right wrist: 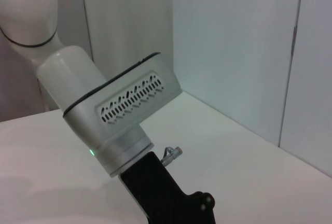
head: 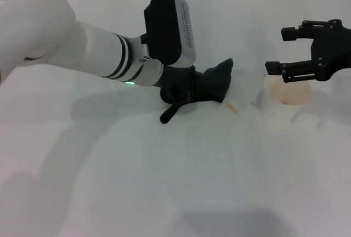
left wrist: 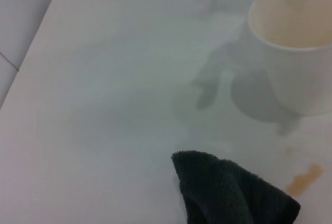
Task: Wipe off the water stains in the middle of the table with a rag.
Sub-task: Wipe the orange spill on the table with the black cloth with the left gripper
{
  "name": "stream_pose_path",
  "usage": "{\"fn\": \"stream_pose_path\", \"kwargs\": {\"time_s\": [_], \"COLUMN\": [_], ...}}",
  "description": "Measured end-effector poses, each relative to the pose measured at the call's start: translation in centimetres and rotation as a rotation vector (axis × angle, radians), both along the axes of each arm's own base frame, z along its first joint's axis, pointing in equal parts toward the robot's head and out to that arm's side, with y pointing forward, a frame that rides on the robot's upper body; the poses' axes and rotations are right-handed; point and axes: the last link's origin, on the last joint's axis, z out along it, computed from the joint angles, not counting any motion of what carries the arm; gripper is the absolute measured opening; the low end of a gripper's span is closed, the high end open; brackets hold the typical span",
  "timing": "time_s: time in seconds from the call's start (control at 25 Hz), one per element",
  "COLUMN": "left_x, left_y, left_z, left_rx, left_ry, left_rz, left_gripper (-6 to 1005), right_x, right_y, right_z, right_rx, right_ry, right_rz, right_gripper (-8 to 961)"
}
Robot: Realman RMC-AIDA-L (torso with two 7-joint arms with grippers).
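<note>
Head view: rag (head: pixel 211 83) under left tool (head: pixel 178 91), stains (head: pixel 232 106) just beside.

Lying mid-table (head: pixel 164 182): the rag (head: pixel 211 83), under the left hand (head: pixel 178 91). Sitting just right of the rag: the water stains (head: pixel 232 106). Standing farther right: a cup (head: pixel 285 102), beneath the hovering right hand (head: pixel 285 50).

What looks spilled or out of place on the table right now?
A small orange-amber streak, the water stains, lies on the white table between the rag and the white cup. The left gripper holds the rag just beside it, not covering it. The right gripper hovers open above the cup.
</note>
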Motion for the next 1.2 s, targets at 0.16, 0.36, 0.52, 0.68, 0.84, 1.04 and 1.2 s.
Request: {"fn": "stream_pose_path", "kwargs": {"time_s": [0.16, 0.36, 0.52, 0.68, 0.84, 1.04, 1.2], "left_x": [0.3, 0.5, 1.0, 1.3, 1.7, 1.9, 1.8], "left_y": [0.2, 0.7, 0.8, 0.4, -0.1, -0.5, -0.8], "left_z": [-0.1, 0.1, 0.0, -0.5, -1.1, -1.3, -1.6], "left_rx": [0.014, 0.045, 0.045, 0.027, 0.003, -0.014, -0.030], "left_ry": [0.002, -0.002, -0.004, -0.005, -0.005, -0.012, -0.008], "left_rz": [-0.013, -0.021, -0.029, -0.039, -0.050, -0.048, -0.046], "left_gripper": [81, 81, 81, 82, 82, 82, 82], "right_x": [-0.1, -0.2, -0.4, -0.4, 0.0, 0.5, 1.0], "right_y": [-0.1, -0.1, 0.0, 0.0, 0.0, 0.0, -0.1], "right_z": [0.1, 0.1, 0.2, 0.2, 0.5, 0.8, 1.2], "right_rx": [-0.003, -0.004, -0.002, -0.001, 0.010, 0.020, 0.029], "right_ry": [0.001, 0.003, 0.004, 0.001, 0.000, 0.000, 0.000], "right_rz": [0.005, 0.010, 0.015, 0.015, 0.002, -0.015, -0.032], "right_gripper": [853, 853, 853, 853, 853, 853, 853]}}
